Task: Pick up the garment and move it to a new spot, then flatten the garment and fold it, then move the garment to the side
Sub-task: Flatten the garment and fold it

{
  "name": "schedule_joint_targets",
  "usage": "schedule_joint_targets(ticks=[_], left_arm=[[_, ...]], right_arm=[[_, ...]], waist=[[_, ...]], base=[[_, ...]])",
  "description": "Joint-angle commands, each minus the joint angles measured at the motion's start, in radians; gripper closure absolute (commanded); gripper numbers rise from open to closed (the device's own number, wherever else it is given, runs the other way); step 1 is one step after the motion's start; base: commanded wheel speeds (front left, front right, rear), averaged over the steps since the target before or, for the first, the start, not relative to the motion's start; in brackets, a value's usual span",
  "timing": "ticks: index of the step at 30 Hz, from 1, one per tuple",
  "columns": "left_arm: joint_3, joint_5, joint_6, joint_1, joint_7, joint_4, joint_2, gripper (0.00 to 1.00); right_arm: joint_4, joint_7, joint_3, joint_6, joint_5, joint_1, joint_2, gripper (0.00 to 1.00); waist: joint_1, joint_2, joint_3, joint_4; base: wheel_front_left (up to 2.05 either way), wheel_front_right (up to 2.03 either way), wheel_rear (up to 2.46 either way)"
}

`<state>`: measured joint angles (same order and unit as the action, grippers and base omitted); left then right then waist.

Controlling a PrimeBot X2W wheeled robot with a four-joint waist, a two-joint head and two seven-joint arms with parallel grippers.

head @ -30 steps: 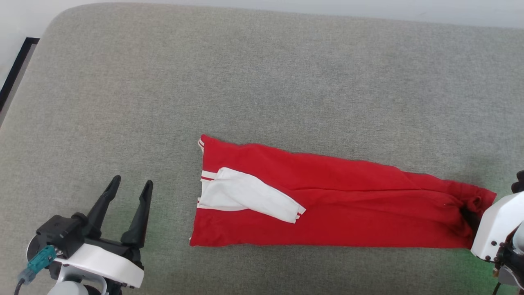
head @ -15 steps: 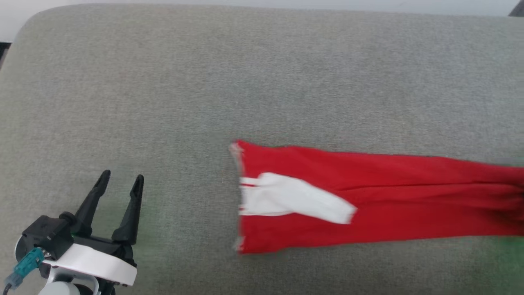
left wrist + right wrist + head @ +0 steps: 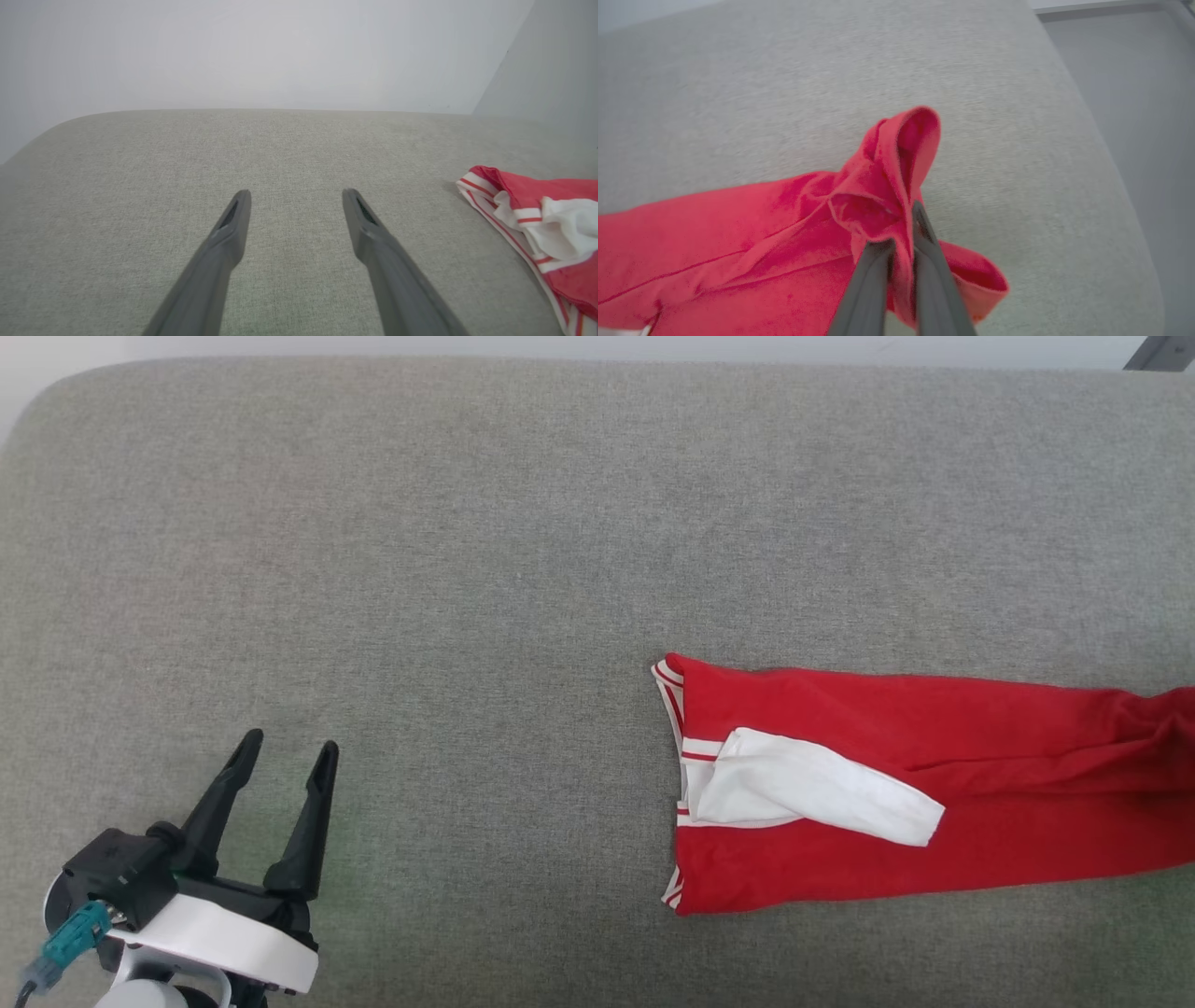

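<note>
Where the garment leaves the head view, right end effector pinches its seemingly bunched end; left end effector spread.

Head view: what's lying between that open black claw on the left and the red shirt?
Nothing: bare grey cushion separates the left gripper from the garment's striped end, as the head view shows and the left wrist view confirms.

Right hand pinching red garment, grey cushion
</note>
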<state>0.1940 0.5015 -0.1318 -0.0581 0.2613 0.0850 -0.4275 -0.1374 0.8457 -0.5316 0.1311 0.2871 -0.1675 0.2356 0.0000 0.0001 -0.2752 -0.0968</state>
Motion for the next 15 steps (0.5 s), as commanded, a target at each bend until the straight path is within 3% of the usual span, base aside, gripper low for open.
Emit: schedule_joint_targets(ticks=[1,9,15], left_arm=[[0.003,0.008,0.002,0.000,0.005,0.000,-0.004,0.00],[0.013,0.016,0.002,-0.026,0.005,-0.004,0.009,0.00],[0.041,0.018,0.002,-0.053,0.005,0.005,0.021,0.00]], right_arm=[[-0.031,0.007,0.044,-0.001,0.005,0.014,0.000,1.00],[-0.202,0.065,0.393,-0.001,0.013,0.055,-0.039,1.00],[-0.168,0.080,0.639,-0.001,0.004,-0.019,-0.067,1.00]], waist=[[0.0000,-0.0001,-0.001,0.000],[0.0000,-0.0001,-0.016,-0.021],[0.0000,-0.0001,-0.030,-0.049]], base=[[0.00,0.00,0.00],[0.00,0.00,0.00],[0.00,0.00,0.00]])
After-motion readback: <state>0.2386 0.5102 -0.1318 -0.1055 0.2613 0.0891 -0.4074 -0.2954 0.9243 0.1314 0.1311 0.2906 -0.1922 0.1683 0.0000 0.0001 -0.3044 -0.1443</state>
